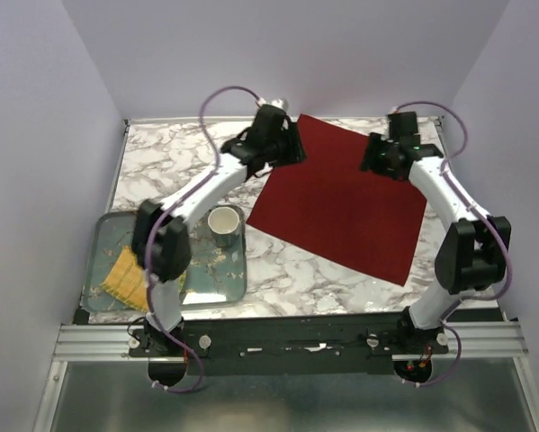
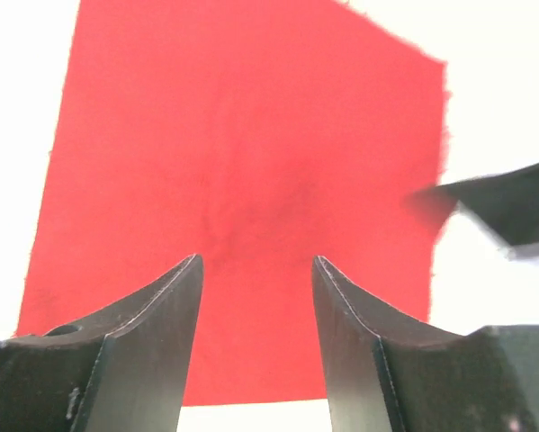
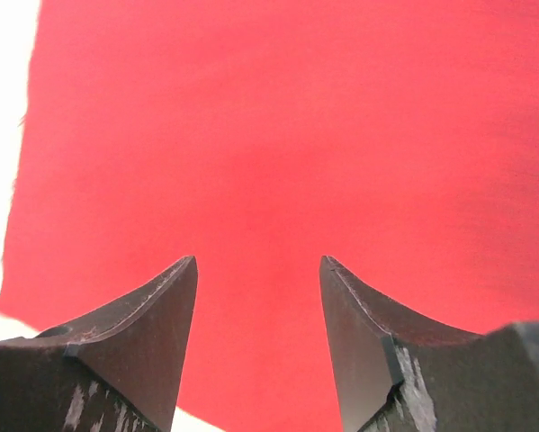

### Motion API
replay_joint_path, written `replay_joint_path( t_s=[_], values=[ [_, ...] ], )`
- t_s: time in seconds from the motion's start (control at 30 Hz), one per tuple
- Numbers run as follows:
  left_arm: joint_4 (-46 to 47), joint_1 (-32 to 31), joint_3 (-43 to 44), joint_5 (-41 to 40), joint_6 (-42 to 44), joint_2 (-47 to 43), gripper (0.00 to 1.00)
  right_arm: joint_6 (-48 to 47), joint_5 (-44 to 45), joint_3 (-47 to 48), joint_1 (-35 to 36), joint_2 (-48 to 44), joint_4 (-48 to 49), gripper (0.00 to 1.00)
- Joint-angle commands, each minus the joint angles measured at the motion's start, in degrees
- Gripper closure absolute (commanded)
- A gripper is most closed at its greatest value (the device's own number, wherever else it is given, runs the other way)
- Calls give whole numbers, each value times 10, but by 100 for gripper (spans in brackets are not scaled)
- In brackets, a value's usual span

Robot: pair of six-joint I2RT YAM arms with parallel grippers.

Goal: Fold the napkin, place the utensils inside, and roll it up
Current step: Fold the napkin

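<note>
Napkin (image 1: 341,202) lies flat and unfolded, askew on the counter's (image 1: 161,157) right half. Left claw (image 2: 256,261) is over its far corner, right claw (image 3: 258,261) over its far edge. Both are parted and empty. Folding seems not yet done. Likely next: pinch the far edge and draw it nearward.

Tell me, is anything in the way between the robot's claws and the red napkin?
No, nothing visible. The left claw and the right claw both hang open right above the napkin's far side, with only red cloth below them. The cup sits off on the tray, out of the way.
</note>
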Motion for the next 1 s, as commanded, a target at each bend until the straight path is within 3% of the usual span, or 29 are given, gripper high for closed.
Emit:
replay_joint_path(
  t_s=[0.0, 0.13, 0.33, 0.4, 0.63, 0.97],
  values=[
    [-10, 18, -76, -100, 2, -235, 39, -56, 50, -41, 163, -23, 5, 34],
    [-28, 49, -169, -99, 2, -355, 38, -70, 87, -4, 294, 24, 0, 34],
    [-35, 85, -287, -120, 18, -500, 34, -72, 90, 117, 410, 142, -28, 43],
    [-34, 90, -306, -120, 22, -526, 34, -73, 80, 163, 426, 185, -32, 52],
    [-32, 97, -328, -105, 30, -545, 35, -58, 41, 264, 446, 275, -64, 54],
    [-29, 98, -331, -98, 34, -548, 35, -31, 12, 239, 455, 297, -49, 55]
  ],
)
